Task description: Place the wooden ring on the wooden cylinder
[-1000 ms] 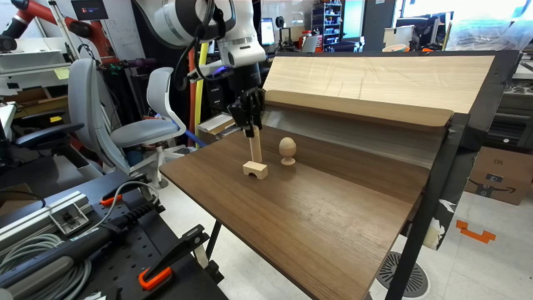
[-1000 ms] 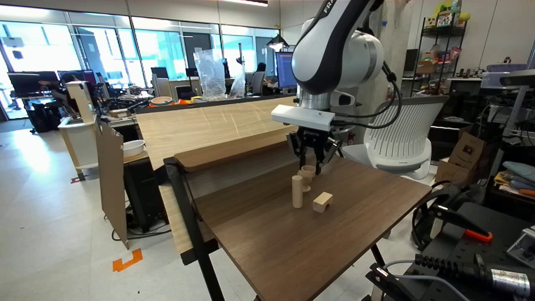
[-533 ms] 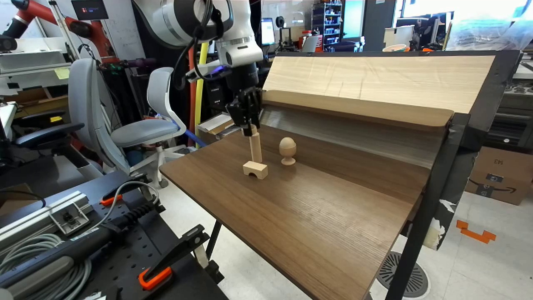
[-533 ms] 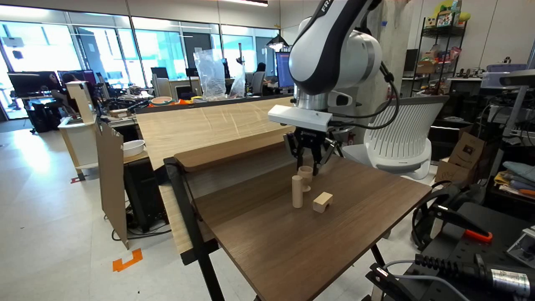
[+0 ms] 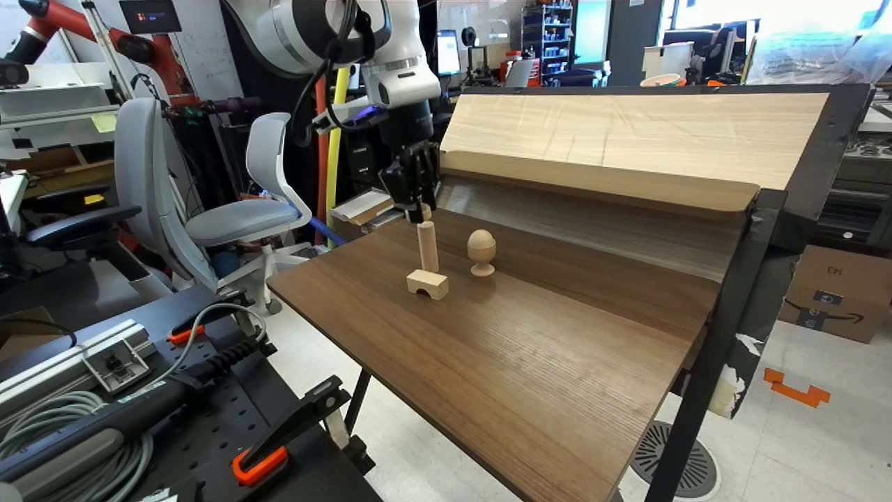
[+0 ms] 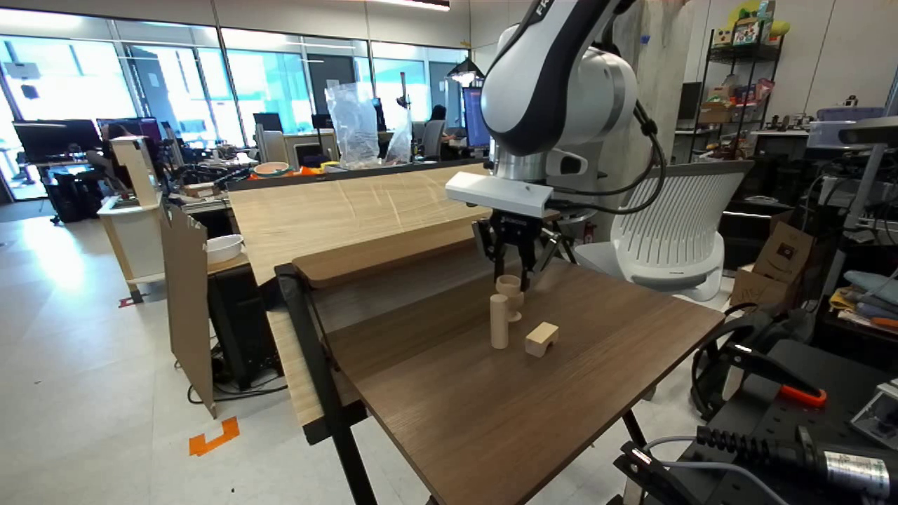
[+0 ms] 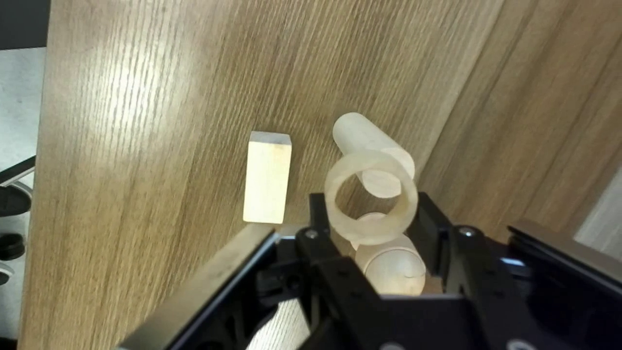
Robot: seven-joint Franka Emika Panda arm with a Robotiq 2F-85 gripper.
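Note:
The wooden ring [image 7: 371,232] is held level between the two fingers in the wrist view. It also shows in both exterior views [image 5: 426,212] [image 6: 508,290]. My gripper [image 7: 371,204] is shut on the ring from both sides; it also shows in both exterior views [image 5: 421,213] [image 6: 513,279]. The wooden cylinder [image 7: 362,133] stands upright on the table, also in both exterior views [image 5: 428,249] [image 6: 499,324]. The ring is above the cylinder's top level, not around it. In the wrist view part of the cylinder's top shows through the ring's hole.
An egg-shaped knob on a cup foot [image 5: 481,251] stands near the cylinder, under the gripper in the wrist view [image 7: 396,274]. An arched wooden block [image 5: 427,284] [image 7: 267,177] lies near the cylinder. A raised shelf [image 5: 599,183] runs along the table's side.
My gripper has moved a little with the ring held in it, leftward in an exterior view, nearer to above the cylinder. It has also risen slightly. The cylinder, knob and block have not moved.

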